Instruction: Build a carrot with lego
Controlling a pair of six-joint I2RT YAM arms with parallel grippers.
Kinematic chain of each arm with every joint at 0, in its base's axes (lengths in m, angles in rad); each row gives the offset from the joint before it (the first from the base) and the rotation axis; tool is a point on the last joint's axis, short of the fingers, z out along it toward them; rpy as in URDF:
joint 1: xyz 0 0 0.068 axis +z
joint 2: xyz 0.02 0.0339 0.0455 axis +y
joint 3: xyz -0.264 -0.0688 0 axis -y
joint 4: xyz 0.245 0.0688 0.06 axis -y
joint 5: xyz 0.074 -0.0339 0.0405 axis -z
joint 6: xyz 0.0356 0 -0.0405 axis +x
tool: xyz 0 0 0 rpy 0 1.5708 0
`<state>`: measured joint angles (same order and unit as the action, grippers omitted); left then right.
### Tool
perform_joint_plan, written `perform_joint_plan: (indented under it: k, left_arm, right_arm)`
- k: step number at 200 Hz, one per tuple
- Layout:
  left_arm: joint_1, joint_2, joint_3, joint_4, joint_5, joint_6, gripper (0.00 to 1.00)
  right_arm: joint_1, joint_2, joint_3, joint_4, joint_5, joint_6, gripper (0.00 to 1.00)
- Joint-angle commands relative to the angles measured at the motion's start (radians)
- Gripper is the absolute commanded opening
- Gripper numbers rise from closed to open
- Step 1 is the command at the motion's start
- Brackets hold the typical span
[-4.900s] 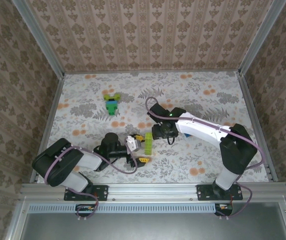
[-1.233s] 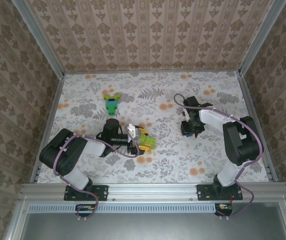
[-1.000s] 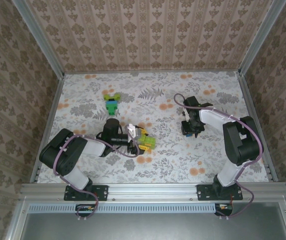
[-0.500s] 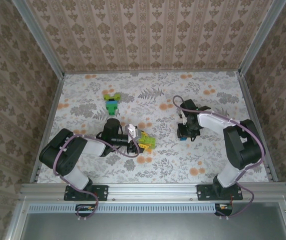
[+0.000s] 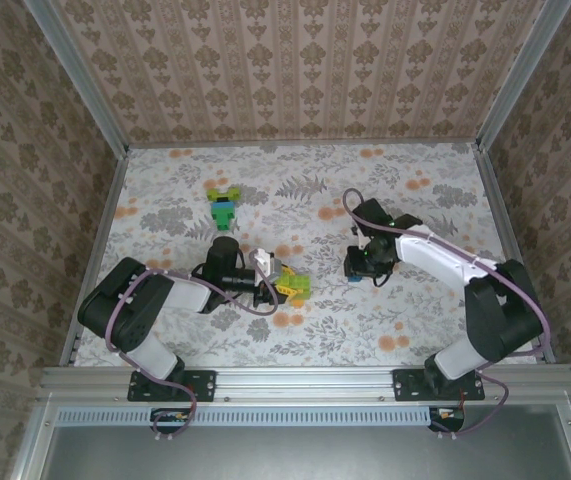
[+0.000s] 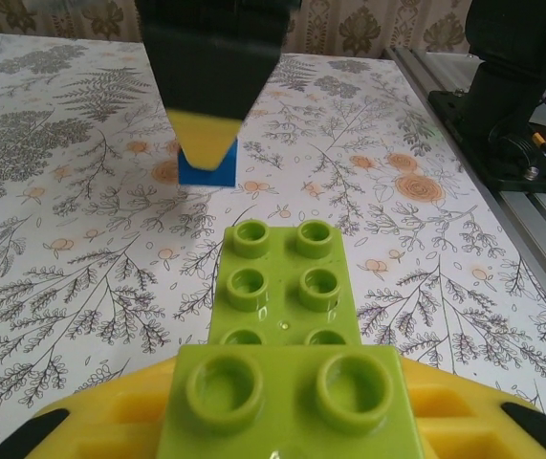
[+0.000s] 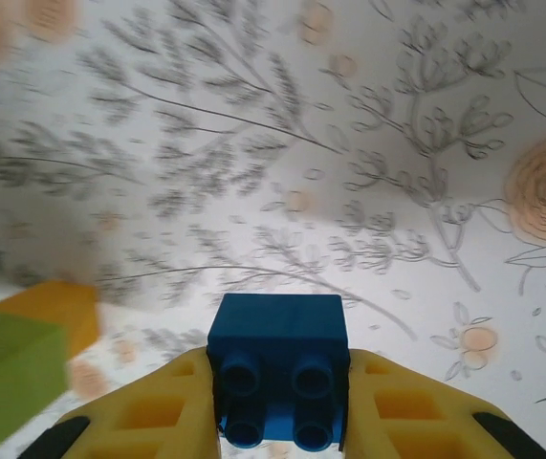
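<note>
The carrot (image 5: pixel 293 287), a lime-green brick cluster with orange at its side, lies left of the table's middle. My left gripper (image 5: pixel 277 287) is shut on it. In the left wrist view its studded lime bricks (image 6: pixel 280 316) sit between my yellow pads (image 6: pixel 91 432). My right gripper (image 5: pixel 363 267) hangs just to the right, shut on a blue lego brick (image 5: pixel 356 277). The right wrist view has that blue brick (image 7: pixel 277 337) squeezed between yellow pads (image 7: pixel 148 421), studs facing the camera, with the lime (image 7: pixel 10 382) and orange (image 7: pixel 48 308) bricks at far left.
A second brick cluster (image 5: pixel 223 206), lime, dark green and blue, lies at the back left. The left wrist view looks across at the right gripper's finger (image 6: pixel 206 86) over the blue brick (image 6: pixel 206 168), and at the aluminium rail (image 6: pixel 507 206) and right arm base (image 6: pixel 516 86).
The right arm has carried the blue brick left, toward the carrot. The left jaws have closed in on the lime cluster, which has barely shifted.
</note>
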<state>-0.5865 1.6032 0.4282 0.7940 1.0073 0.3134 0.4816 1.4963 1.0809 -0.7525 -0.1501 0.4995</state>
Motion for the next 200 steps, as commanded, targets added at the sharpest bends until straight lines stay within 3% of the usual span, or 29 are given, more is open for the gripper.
perform_joint_plan:
  k: [1, 91, 200]
  left_arm:
    - [0.008, -0.027, 0.006, 0.001, 0.028, 0.029, 0.35]
    - [-0.055, 0.002, 0.02, -0.073, -0.136, 0.101, 0.33]
    - [-0.058, 0.012, 0.035, -0.094, -0.148, 0.107, 0.32]
  right_arm:
    - [0.058, -0.026, 0.095, -0.097, -0.009, 0.079, 0.26]
    - [0.2, 0.058, 0.222, -0.124, -0.007, 0.194, 0.26]
    - [0.264, 0.057, 0.225, -0.18, 0.046, 0.226, 0.26]
